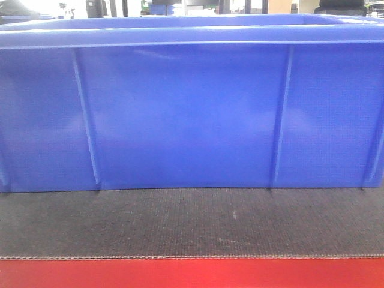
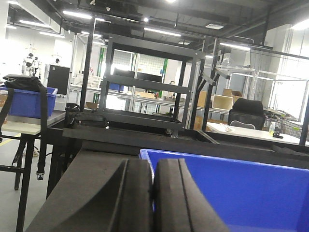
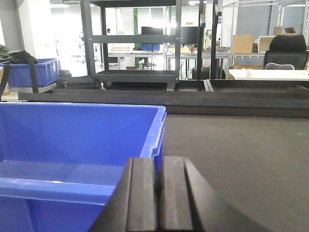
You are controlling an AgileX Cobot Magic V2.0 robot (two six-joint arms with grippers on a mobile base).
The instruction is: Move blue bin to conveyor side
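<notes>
sits square on the conveyor (image 1: 192,222), this blue bin (image 1: 192,114), long wall facing the front view, base just behind the belt's red front edge (image 1: 192,273). appears empty inside, judging from both wrist views.

left hand (image 2: 153,198) clenched, pads pressed together with nothing between them, poised at the bin's left end near its rim corner. right hand (image 3: 158,198) likewise clenched on nothing, at the bin's right end by the rolled rim. possibly touching the plastic on either side, though too close to the lenses to tell.

risks from here: glossy smooth walls and no real grasp, so any push or squeeze between the two hands liable to slip. uneven pressure from one end likely to yaw the bin rather than slide it straight. woven rubber belt likely to drag at the base, tipping the bin if pushed high at the rim. little margin toward the red edge, so a shove that way could overhang it.
</notes>
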